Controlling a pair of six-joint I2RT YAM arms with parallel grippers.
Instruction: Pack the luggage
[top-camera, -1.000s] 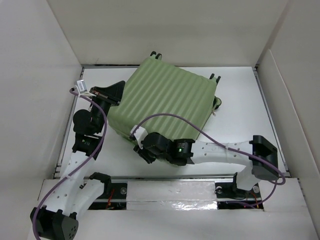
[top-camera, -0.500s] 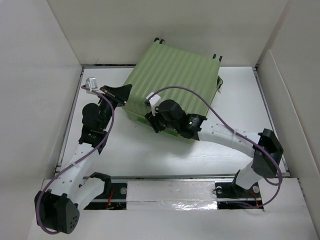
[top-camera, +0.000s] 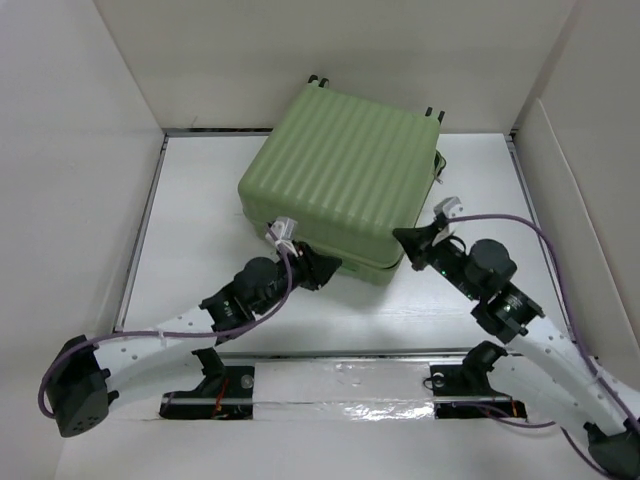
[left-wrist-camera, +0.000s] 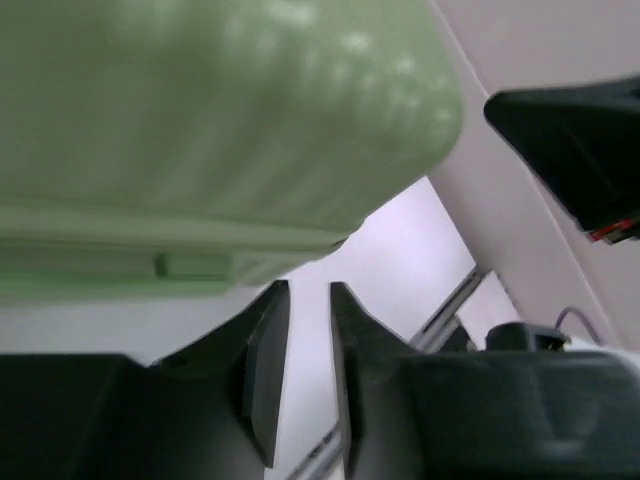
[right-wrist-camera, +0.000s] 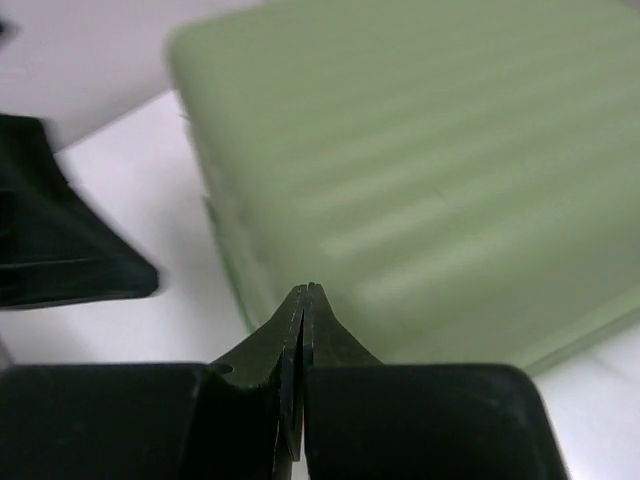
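We see the luggage (top-camera: 345, 170) lying shut and flat on the white desk (top-camera: 195, 215), with its ribbed light-green shell facing up. It sits toward the far middle of the desk, and its small black wheels (top-camera: 317, 79) are on the side nearest the back wall.

The left pincer (top-camera: 326, 268) is just at the near side of the luggage, by the middle of that side. We cannot tell whether it touches the shell. From the left wrist, its dark fingers (left-wrist-camera: 265, 350) stand almost together, with a thin slit between them and nothing in it, and they point toward the seam (left-wrist-camera: 120, 225) under the shell's rim.

The right pincer (top-camera: 404, 238) is beside the near-right corner. The right wrist view shows its fingers (right-wrist-camera: 330, 335) pressed tip to tip, gripping nothing.

A white tag (top-camera: 284, 229) rides on the left wrist. Any print on it is too small for us to read.
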